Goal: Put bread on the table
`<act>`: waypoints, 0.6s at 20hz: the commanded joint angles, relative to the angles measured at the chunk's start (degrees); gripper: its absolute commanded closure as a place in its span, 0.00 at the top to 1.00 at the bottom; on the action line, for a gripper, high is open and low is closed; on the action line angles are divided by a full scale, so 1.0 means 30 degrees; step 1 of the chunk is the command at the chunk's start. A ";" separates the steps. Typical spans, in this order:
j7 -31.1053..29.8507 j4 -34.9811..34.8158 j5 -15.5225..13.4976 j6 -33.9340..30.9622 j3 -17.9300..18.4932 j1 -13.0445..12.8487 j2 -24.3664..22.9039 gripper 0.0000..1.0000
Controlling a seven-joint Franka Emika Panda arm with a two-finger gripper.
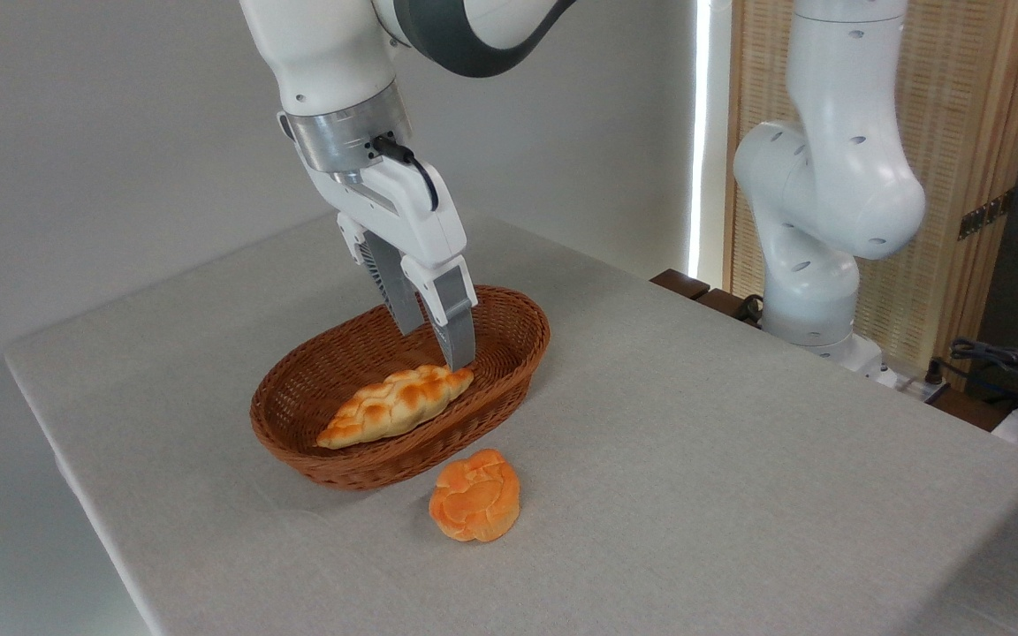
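The fixed camera shows the white arm reaching down from the top of the scene, its wrist tilted so that the claw slants down and to the right into the far right part of the wicker basket. The two grey fingers stand wide apart, with an open gap between them and nothing held in it; the nearer fingertip sits just above the right tip of the bread, and whether it touches the crust cannot be told from this angle. The bread lies inside the basket, resting on its floor along the near wall. Its long axis runs with the basket's length, from near left to far right: the paler tapered end points to the near left, and the browner braided end points to the far right under the claw. The basket stands on the grey cloth of the tabletop, left of centre. A small round orange bun lies on the cloth just near of the basket, close to its wall. The arm's base column rises beyond the tabletop's right edge.
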 commanded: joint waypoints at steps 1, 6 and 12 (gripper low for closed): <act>-0.0322 0.0374 0.0201 -0.0423 0.0047 -0.0035 0.0153 1.00; -0.0323 0.0316 -0.0005 0.0014 -0.0069 -0.0093 0.0182 1.00; -0.0323 -0.1410 -0.0239 0.2942 -0.0597 -0.0968 0.0182 1.00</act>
